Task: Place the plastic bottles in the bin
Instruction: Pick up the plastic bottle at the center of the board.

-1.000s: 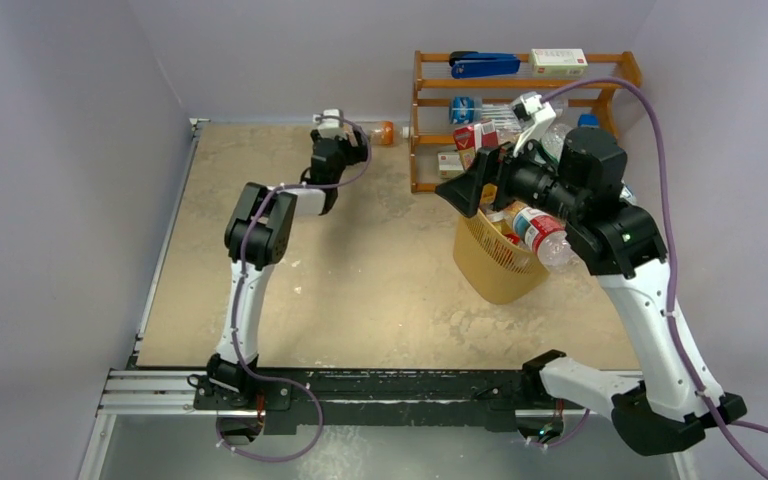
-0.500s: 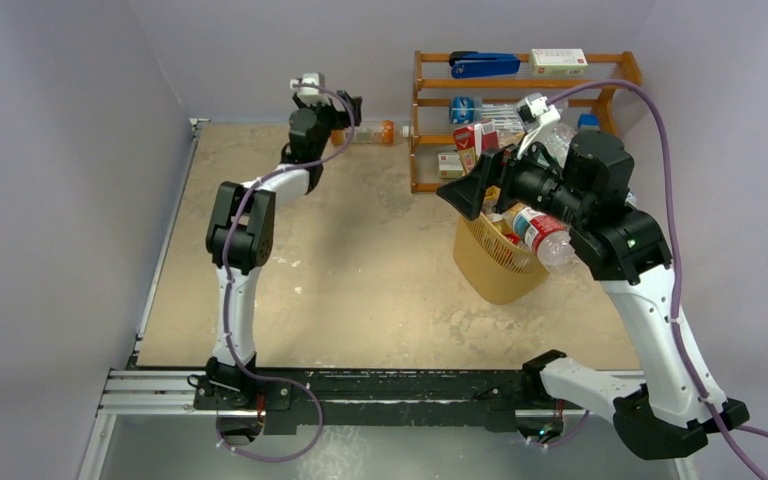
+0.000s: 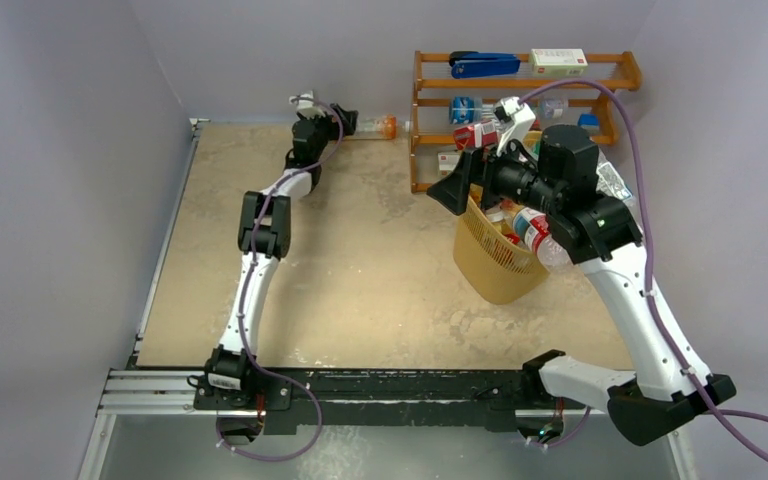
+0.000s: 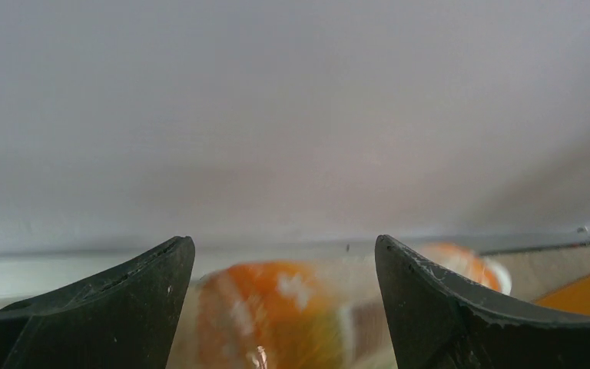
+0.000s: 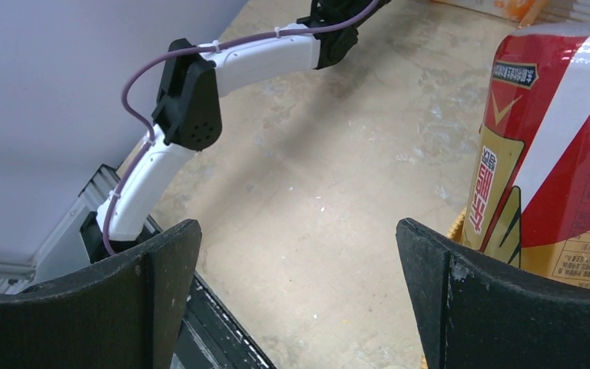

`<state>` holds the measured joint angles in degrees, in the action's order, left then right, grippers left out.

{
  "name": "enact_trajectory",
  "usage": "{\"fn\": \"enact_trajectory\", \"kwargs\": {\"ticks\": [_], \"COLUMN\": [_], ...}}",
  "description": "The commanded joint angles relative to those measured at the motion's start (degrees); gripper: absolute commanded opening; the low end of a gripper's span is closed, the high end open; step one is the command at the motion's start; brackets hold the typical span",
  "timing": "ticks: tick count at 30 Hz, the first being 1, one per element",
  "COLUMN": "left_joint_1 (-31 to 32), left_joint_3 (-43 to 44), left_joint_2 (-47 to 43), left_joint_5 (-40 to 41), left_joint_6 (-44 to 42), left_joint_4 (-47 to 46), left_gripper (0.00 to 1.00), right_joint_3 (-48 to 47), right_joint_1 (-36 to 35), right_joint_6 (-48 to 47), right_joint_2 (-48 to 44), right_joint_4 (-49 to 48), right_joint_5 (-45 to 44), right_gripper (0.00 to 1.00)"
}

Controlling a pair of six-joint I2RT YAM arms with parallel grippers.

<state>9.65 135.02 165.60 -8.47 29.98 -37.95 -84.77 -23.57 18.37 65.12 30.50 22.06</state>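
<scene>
A clear bottle with an orange label (image 3: 373,127) lies on the table by the back wall, left of the rack. My left gripper (image 3: 344,122) is stretched out to it. In the left wrist view my left gripper (image 4: 283,240) is open, and the bottle (image 4: 276,315) lies blurred between the jaws, not gripped. The yellow-orange bin (image 3: 495,270) stands at centre right with several bottles (image 3: 538,233) in it. My right gripper (image 3: 453,190) hangs open and empty over the bin's left rim. In the right wrist view my right gripper (image 5: 298,224) is beside a red-and-yellow box.
A brown wooden rack (image 3: 430,110) stands at the back right, holding a blue stapler (image 3: 485,65), a white box (image 3: 558,62), more bottles (image 3: 465,108) and small boxes. The back wall is right behind the left gripper. My left arm (image 5: 192,100) spans the table's left side.
My left arm has stretched farther back and slightly left, bringing its open gripper around the orange-labelled bottle. My right arm has shifted a little left and back over the bin.
</scene>
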Motion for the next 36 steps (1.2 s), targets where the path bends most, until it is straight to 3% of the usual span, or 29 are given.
{"fn": "enact_trajectory", "kwargs": {"ticks": [1, 8, 18, 25, 29, 32, 36], "left_joint_1": [-0.68, -0.31, 5.83, 12.69, 12.53, 12.27, 11.96], "left_joint_3": [-1.88, -24.83, -45.76, -50.51, -56.70, -56.68, -56.20], "left_joint_2": [-2.51, -14.93, -28.69, -33.81, -39.69, -42.08, -42.89], "left_joint_5": [-5.17, -8.14, -11.79, -14.81, -8.46, -4.17, -1.53], "left_joint_6": [5.18, 6.77, 8.23, 5.16, 0.19, -4.82, -7.07], "left_joint_4": [-6.28, -16.47, -23.14, -18.74, -15.38, -8.23, -5.44], "left_gripper": [0.86, 0.83, 0.81, 0.80, 0.80, 0.81, 0.83], "right_joint_3": [0.98, 1.75, 0.92, 0.47, 0.40, 0.22, 0.29], "right_joint_1": [0.37, 0.38, 0.46, 0.42, 0.38, 0.40, 0.45], "right_joint_6": [-1.23, -0.43, 2.90, 5.09, 6.16, 6.49, 6.65], "right_joint_2": [-1.11, -2.82, -7.70, -10.48, -11.78, -12.52, -12.99], "right_joint_4": [-3.82, -4.24, -2.66, -1.66, -1.01, -0.45, 0.05], "right_joint_5": [1.01, 1.94, 2.79, 3.86, 3.99, 3.86, 3.64], "right_gripper": [1.00, 1.00, 1.00, 1.00, 1.00, 1.00, 1.00]}}
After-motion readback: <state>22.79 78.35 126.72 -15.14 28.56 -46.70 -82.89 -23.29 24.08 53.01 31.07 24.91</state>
